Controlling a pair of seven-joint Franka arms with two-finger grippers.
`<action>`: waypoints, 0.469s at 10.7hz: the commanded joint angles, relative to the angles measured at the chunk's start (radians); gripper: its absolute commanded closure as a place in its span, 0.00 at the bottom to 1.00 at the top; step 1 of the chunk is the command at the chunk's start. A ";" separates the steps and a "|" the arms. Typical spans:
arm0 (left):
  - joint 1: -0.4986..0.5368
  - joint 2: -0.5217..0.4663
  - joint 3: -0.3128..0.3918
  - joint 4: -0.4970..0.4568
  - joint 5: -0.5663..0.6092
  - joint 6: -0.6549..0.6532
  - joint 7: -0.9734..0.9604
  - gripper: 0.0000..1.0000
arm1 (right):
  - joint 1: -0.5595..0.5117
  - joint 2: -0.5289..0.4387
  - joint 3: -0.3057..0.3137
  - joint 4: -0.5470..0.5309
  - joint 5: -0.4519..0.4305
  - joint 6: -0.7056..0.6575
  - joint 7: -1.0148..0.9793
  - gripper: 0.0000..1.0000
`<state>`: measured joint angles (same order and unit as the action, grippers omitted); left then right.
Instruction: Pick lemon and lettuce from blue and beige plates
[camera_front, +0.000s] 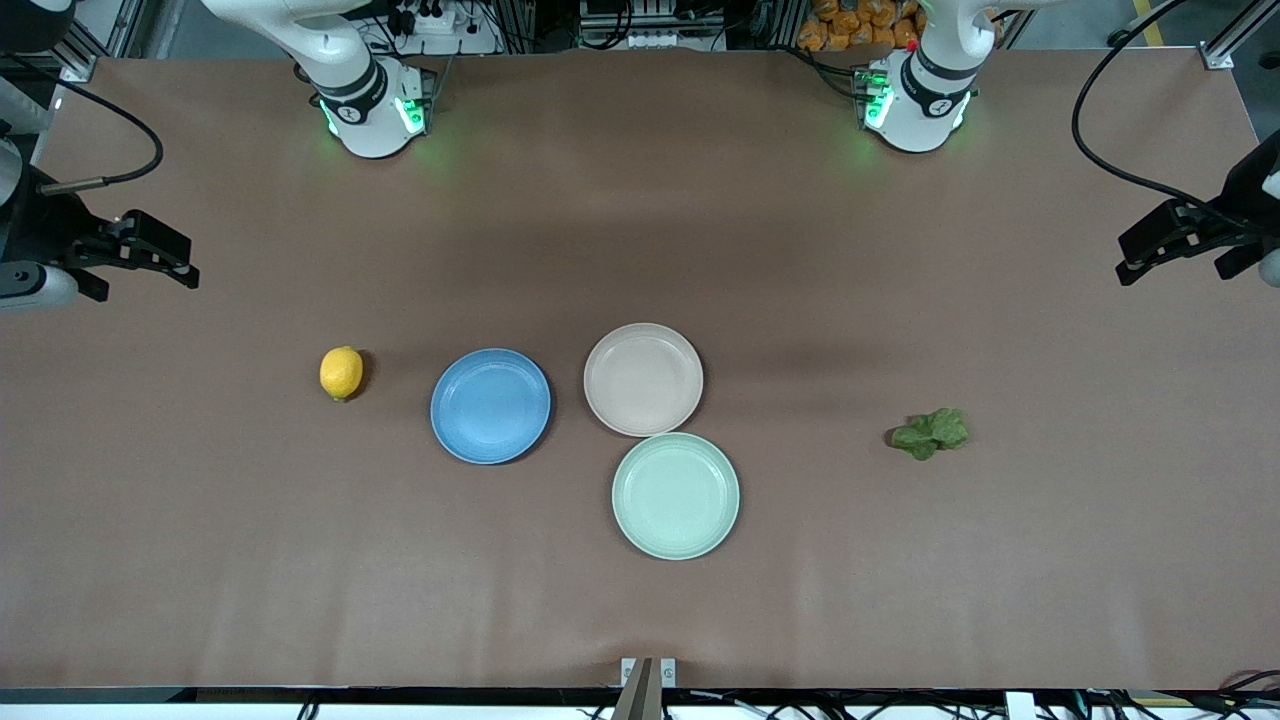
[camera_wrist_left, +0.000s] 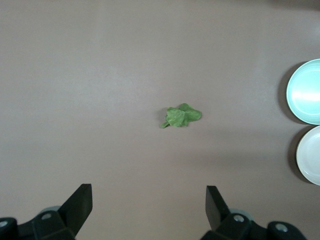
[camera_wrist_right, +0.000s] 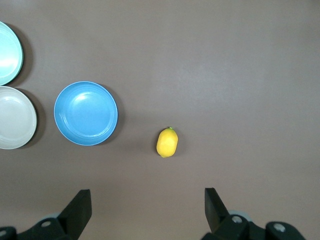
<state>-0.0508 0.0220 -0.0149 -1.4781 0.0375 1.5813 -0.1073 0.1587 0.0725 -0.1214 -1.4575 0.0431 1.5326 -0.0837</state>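
Note:
The lemon (camera_front: 341, 372) lies on the bare table beside the blue plate (camera_front: 490, 405), toward the right arm's end. It also shows in the right wrist view (camera_wrist_right: 167, 142). The lettuce (camera_front: 930, 432) lies on the bare table toward the left arm's end, apart from the beige plate (camera_front: 643, 378). It also shows in the left wrist view (camera_wrist_left: 181, 116). Both plates are empty. My right gripper (camera_front: 165, 250) is open and empty, high over the table's edge at its own end (camera_wrist_right: 147, 196). My left gripper (camera_front: 1150, 250) is open and empty over the table's edge at its end (camera_wrist_left: 148, 192).
An empty mint-green plate (camera_front: 675, 495) touches the beige plate and lies nearer to the front camera. The brown table (camera_front: 640, 200) is bare between the arm bases and the plates. Black cables hang near both ends.

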 joint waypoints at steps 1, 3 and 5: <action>0.005 -0.033 -0.003 -0.019 0.018 -0.029 0.017 0.00 | -0.016 -0.013 0.014 -0.007 -0.009 0.004 -0.010 0.00; 0.011 -0.030 -0.010 -0.021 0.015 -0.050 0.017 0.00 | -0.016 -0.013 0.014 -0.007 -0.009 0.004 -0.010 0.00; 0.009 -0.025 -0.011 -0.024 0.015 -0.075 0.017 0.00 | -0.016 -0.013 0.014 -0.006 -0.009 0.004 -0.010 0.00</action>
<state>-0.0508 0.0125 -0.0157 -1.4836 0.0377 1.5240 -0.1073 0.1585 0.0726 -0.1214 -1.4575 0.0430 1.5335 -0.0838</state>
